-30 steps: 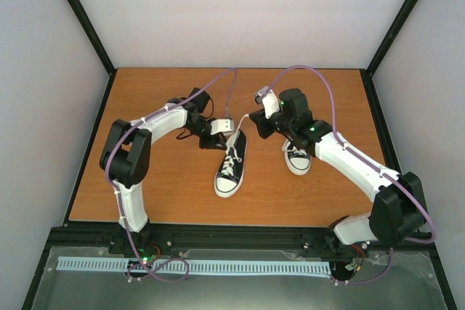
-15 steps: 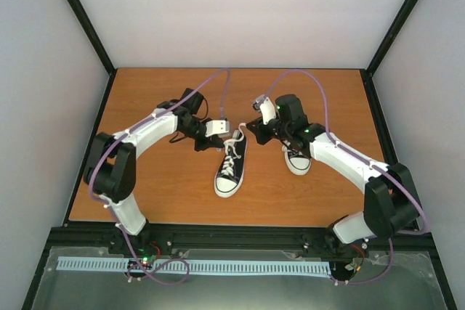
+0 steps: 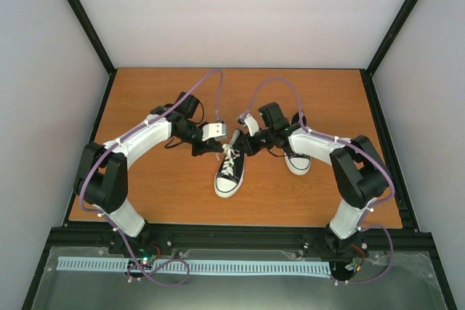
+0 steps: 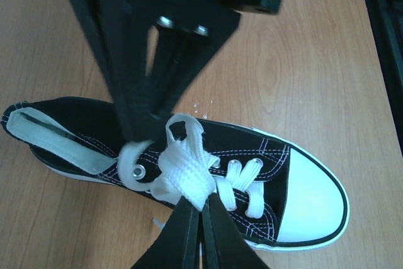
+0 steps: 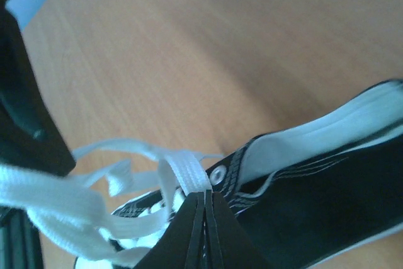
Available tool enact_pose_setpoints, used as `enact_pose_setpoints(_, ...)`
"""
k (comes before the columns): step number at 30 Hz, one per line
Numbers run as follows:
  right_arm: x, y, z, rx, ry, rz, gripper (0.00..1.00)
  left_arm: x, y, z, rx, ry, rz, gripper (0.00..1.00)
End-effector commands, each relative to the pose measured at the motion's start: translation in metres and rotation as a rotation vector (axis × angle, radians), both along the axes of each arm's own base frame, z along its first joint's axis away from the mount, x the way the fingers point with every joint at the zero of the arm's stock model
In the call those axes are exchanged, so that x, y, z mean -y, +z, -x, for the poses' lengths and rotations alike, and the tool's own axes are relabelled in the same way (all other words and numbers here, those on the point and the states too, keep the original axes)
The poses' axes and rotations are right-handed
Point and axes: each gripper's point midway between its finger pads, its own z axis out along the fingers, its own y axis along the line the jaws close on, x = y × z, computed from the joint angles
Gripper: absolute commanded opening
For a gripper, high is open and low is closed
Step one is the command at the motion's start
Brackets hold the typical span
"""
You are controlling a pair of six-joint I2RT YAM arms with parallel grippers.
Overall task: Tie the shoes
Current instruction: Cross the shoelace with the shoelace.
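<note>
So the left gripper (image 4: pixel 200 211) and right gripper (image 5: pixel 203 201) both have fingers clamped tight on the white laces (image 4: pixel 182 171) of one shoe (image 3: pixel 229 168), lying mid table (image 3: pixel 160 194), long axis near-to-far, toe toward the bases, other shoe (image 3: pixel 297 162) just right, open wood elsewhere.

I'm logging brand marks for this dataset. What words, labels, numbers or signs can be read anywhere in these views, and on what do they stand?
No text can be read in any view.
On the middle shoe: plain black canvas and a bare white toe cap, no brand visible.
On the other shoe: too small to show any mark.
On the left gripper and right gripper, each pinching the laces: no lettering in view.
</note>
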Motion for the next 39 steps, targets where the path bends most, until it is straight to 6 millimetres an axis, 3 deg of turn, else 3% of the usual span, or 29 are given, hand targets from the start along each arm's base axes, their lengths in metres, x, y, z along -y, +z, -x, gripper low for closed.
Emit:
enact_pose_setpoints(1,-0.009,0.0,0.034,-0.06,0.172,-0.032,0.03,0.008,0.017,-0.001,0.035,-0.018,0.06,0.01)
enact_pose_setpoints(13,-0.011,-0.004,0.05,-0.073,0.334,-0.003,0.03,0.01,0.02,0.002,0.027,-0.031,0.075,0.01)
enact_pose_setpoints(16,-0.005,-0.009,0.043,-0.049,0.309,0.058,0.04,0.009,0.02,0.003,0.027,-0.033,0.075,0.01)
enact_pose_setpoints(18,0.004,-0.012,0.028,-0.02,0.223,0.114,0.13,0.009,0.019,0.003,0.026,-0.035,0.076,0.01)
enact_pose_setpoints(22,0.02,0.003,0.006,0.085,0.087,0.166,0.33,0.01,0.019,0.002,0.026,-0.035,0.076,0.01)
enact_pose_setpoints(29,0.039,0.024,-0.002,0.186,-0.042,0.204,0.41,0.011,0.017,-0.001,0.03,-0.036,0.076,0.01)
enact_pose_setpoints(31,0.031,0.032,0.007,0.218,-0.052,0.142,0.4,0.012,0.018,-0.002,0.029,-0.033,0.077,0.01)
enact_pose_setpoints(35,-0.008,0.049,0.049,0.355,0.042,-0.037,0.39,0.012,0.018,-0.003,0.027,-0.031,0.077,0.01)
enact_pose_setpoints(39,-0.024,0.062,0.058,0.377,0.007,-0.217,0.34,0.012,0.017,-0.003,0.019,-0.025,0.078,0.01)
